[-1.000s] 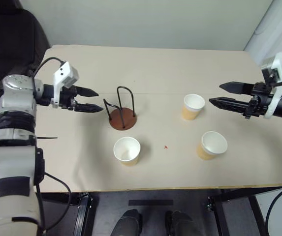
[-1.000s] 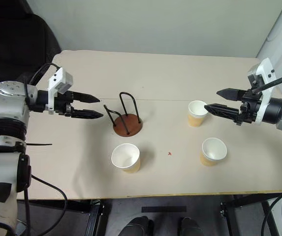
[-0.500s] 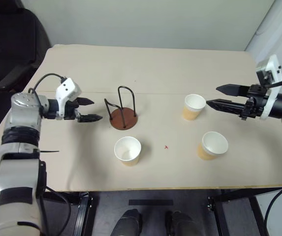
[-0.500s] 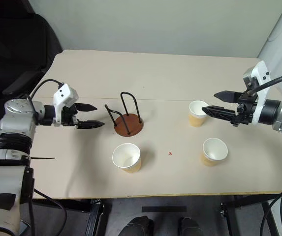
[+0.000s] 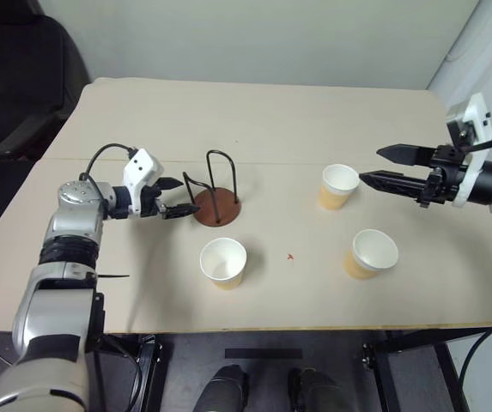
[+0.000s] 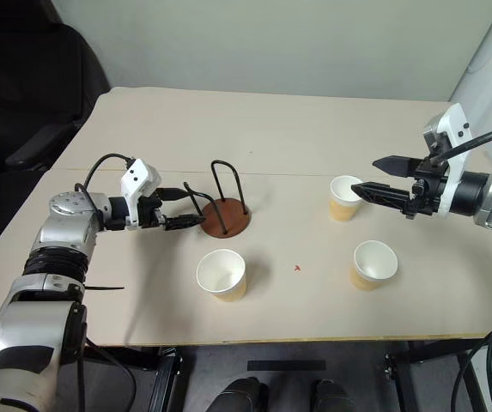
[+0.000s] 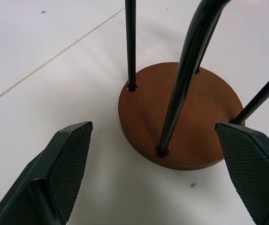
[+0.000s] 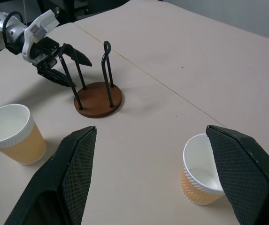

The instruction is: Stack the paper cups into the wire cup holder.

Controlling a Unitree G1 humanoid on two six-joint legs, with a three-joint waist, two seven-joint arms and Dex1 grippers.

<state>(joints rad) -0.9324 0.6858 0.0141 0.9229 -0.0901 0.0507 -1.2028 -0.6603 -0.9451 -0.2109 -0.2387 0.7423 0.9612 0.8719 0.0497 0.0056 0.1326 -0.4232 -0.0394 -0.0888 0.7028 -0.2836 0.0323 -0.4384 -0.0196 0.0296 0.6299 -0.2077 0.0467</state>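
Note:
The wire cup holder (image 5: 217,209), a reddish-brown disc with black wire loops, stands left of the table's middle. My left gripper (image 5: 191,196) is open low at its left side, fingers either side of the nearest wire loop and the edge of the holder's base (image 7: 181,117). Three paper cups stand upright: one (image 5: 223,263) in front of the holder, one (image 5: 338,186) right of centre, one (image 5: 373,253) nearer the front right. My right gripper (image 5: 370,166) hovers open and empty, its tips just right of the middle cup (image 8: 202,176).
The beige table (image 5: 271,112) has a seam running across it and a small red mark (image 5: 289,256) between the front cups. A black chair (image 5: 14,77) stands off the table's left rear corner. A pale wall runs behind the table.
My left gripper has moved down and to the right, up to the holder, and its fingers have spread wider. The right gripper, cups and holder have stayed where they were.

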